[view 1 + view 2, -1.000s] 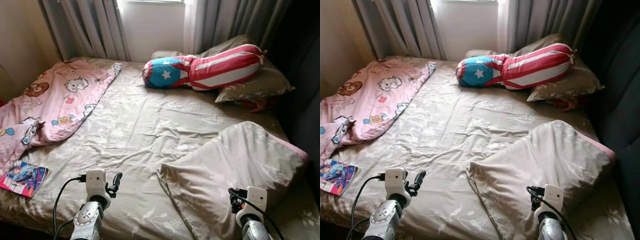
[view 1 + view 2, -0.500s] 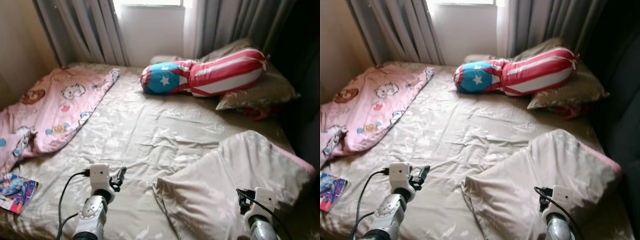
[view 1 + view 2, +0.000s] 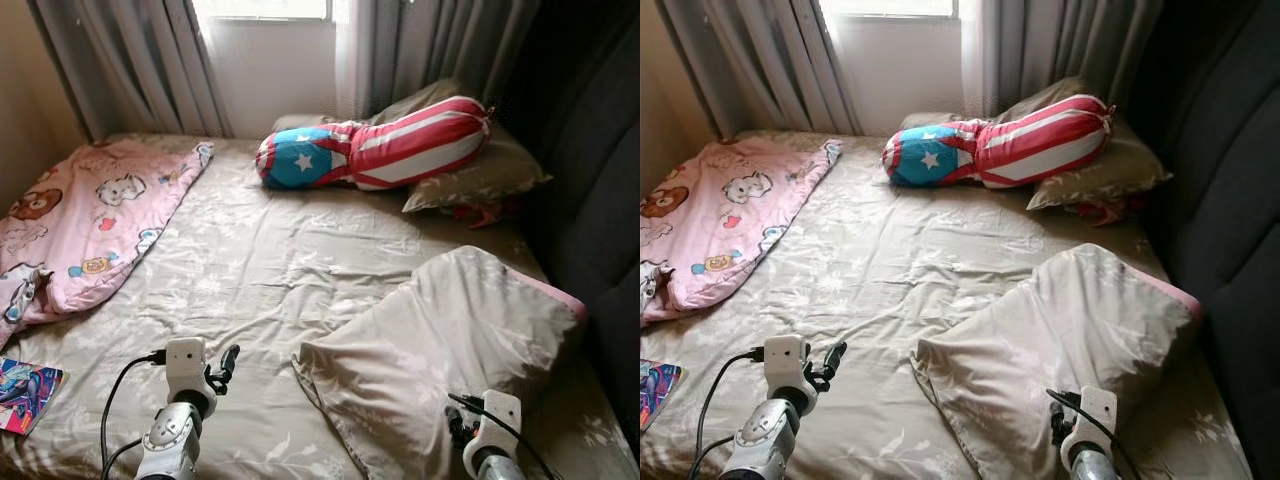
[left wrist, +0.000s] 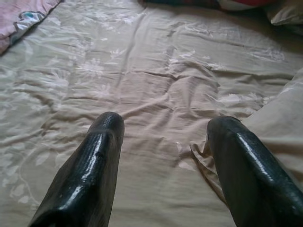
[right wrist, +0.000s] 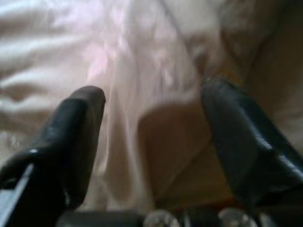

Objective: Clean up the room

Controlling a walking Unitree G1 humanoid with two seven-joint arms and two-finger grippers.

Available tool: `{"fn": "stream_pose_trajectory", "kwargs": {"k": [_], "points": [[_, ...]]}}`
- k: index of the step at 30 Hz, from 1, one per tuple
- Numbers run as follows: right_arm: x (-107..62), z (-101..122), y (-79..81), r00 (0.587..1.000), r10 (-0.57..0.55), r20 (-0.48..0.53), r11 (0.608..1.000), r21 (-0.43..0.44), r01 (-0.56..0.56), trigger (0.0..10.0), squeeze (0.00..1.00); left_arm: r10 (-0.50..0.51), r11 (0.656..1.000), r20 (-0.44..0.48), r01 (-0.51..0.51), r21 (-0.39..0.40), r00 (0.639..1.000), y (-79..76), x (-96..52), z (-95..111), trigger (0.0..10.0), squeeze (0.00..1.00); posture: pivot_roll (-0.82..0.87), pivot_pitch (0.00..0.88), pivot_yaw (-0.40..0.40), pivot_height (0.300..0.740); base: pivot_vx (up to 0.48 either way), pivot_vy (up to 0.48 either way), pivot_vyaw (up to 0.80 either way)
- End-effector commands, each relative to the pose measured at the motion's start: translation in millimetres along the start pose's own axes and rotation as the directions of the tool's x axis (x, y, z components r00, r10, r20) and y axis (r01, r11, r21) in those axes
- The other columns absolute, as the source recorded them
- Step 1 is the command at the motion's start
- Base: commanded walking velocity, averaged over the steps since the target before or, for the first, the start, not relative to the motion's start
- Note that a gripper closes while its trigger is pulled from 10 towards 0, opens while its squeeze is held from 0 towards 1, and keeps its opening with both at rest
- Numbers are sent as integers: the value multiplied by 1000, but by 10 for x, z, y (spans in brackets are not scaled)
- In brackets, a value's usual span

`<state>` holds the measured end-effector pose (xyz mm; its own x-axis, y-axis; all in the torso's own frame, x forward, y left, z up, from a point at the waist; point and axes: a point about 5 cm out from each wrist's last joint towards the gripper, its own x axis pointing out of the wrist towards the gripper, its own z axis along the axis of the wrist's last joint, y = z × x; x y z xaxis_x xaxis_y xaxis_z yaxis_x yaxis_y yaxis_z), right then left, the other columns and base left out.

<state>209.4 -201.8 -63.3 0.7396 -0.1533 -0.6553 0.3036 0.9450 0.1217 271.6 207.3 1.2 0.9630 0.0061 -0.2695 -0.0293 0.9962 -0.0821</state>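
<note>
Left gripper (image 3: 228, 362) hovers over the bed sheet (image 3: 270, 260), beside the folded duvet (image 3: 440, 340). Left wrist view: fingers (image 4: 90, 165) spread, empty. Right wrist view: right gripper (image 5: 151, 142) spread over pale fabric (approach step, judged); next, pinch a duvet edge

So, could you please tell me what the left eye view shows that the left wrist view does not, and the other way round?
Left eye view alone: the comic book at the bed's near left edge, the window, the dark headboard on the right, and the right claw low over the folded beige duvet.

Left wrist view alone: a close look at the left claw, its two black fingers apart over bare sheet, with the duvet's corner beside one of them.

Both: the beige floral sheet, the pink cartoon blanket, the striped bolster pillow and the duvet.
</note>
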Motion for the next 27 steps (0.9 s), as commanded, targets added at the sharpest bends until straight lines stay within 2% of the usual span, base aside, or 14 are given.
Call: {"fn": "stream_pose_trajectory", "kwargs": {"k": [1,9,11,19,23,27], "points": [[27,43,54,1000,19,-7,998,56,-18,10000,1000,-13,1000,-9,13,14,1000,5,3,4,10000,0,-26,0,11,740,0,0,0],[60,89,184,999,34,-21,997,65,-33,10000,1000,-30,998,19,29,48,999,71,-30,54,10000,0,25,7,28,740,0,0,0],[89,167,239,999,48,-16,996,78,-46,10000,1000,-45,998,60,41,54,997,53,-7,152,10000,0,57,61,29,740,0,0,0],[136,319,290,1000,17,5,996,82,-17,10000,1000,-77,996,125,69,61,989,-8,-7,314,10000,0,86,172,45,740,0,0,0],[144,355,287,1000,-6,14,995,96,5,10000,1000,-86,995,126,79,63,988,-17,-42,305,10000,0,88,179,51,740,0,0,0],[144,370,295,1000,-13,28,992,125,9,10000,1000,-82,995,113,75,66,990,18,-140,251,10000,0,90,193,52,740,0,0,0]]}}
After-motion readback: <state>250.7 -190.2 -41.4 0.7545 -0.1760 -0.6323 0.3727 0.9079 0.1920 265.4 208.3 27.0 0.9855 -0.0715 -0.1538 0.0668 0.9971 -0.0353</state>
